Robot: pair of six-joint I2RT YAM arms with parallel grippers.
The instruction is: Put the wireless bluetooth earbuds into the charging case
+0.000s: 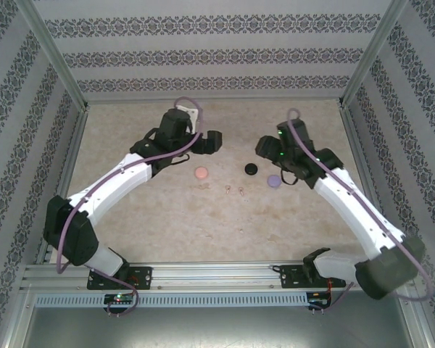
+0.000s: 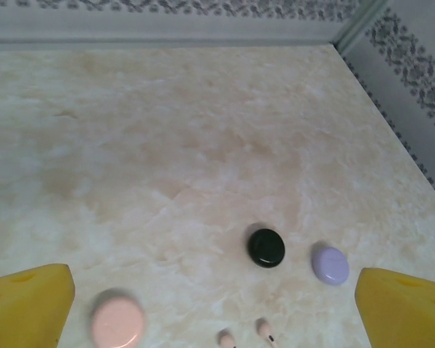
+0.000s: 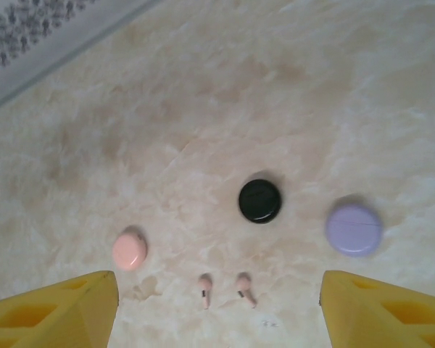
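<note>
Two pale pink earbuds are recorded lying loose on the table, side by side, just in front of the gap between the pink case and the black case; they are not yet inserted. The lilac case completes the row. All lids appear shut, so opening is judged necessary first. The left gripper is held spread wide and empty, raised clear of the row. The right gripper is likewise spread and empty. Surface: pale marbled tabletop, enclosed by patterned walls.

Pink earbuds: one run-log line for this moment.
pale pink stemmed earbuds: both loose on beige table | round pink case, round black case, round lilac case: closed | left gripper: open, empty | right gripper: open, empty
</note>
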